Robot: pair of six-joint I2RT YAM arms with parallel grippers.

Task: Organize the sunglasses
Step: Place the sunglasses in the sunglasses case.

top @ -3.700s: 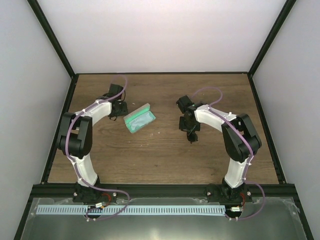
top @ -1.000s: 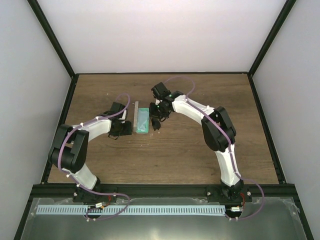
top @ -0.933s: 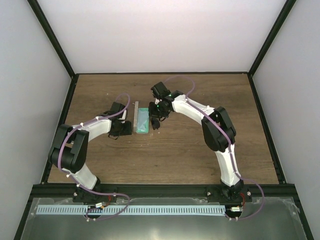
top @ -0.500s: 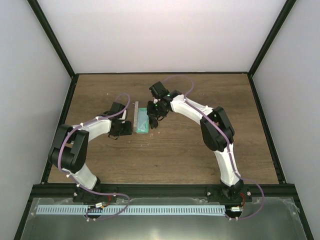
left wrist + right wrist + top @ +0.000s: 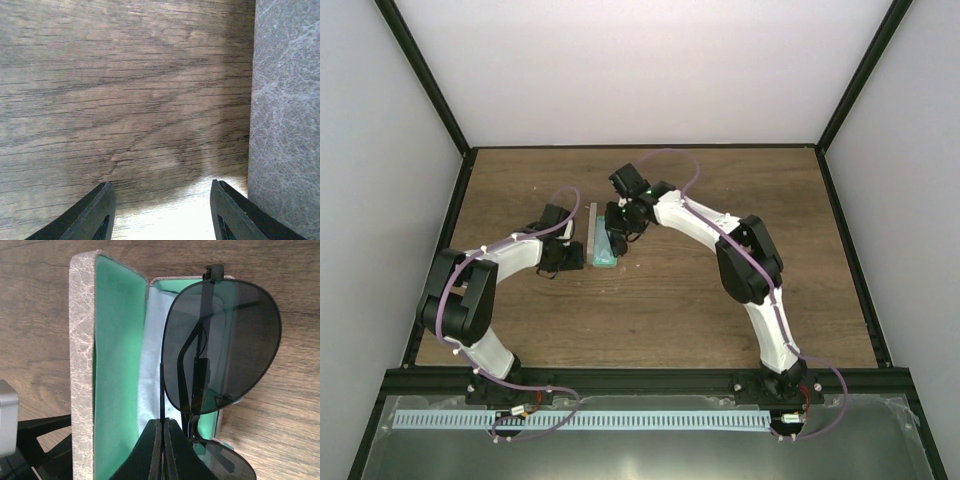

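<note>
**Sunglasses poised over the open case**

The right claw (image 5: 164,434) is pinched tight on the sunglasses (image 5: 220,345), its fingers closed on the thin black frame near the bridge. This lets the dark lenses hang out ahead of the fingertips, with a temple arm folded behind the lens. The pair sits just over the far half of the case (image 5: 82,365), which lies open directly under and ahead of this claw, green lining up. The grip seems chosen to lower the glasses flat into the tray. I cannot tell whether they already touch the light blue cloth (image 5: 150,370) lying in it.

The left claw (image 5: 161,197) gapes open and holds nothing. It sits low over the table (image 5: 100,75), with the case's grey outer wall just to its right, probably bracing it against sliding.

The raised lid, left of the right claw, narrows the way in, and one lens overhangs the tray's right edge.
</note>
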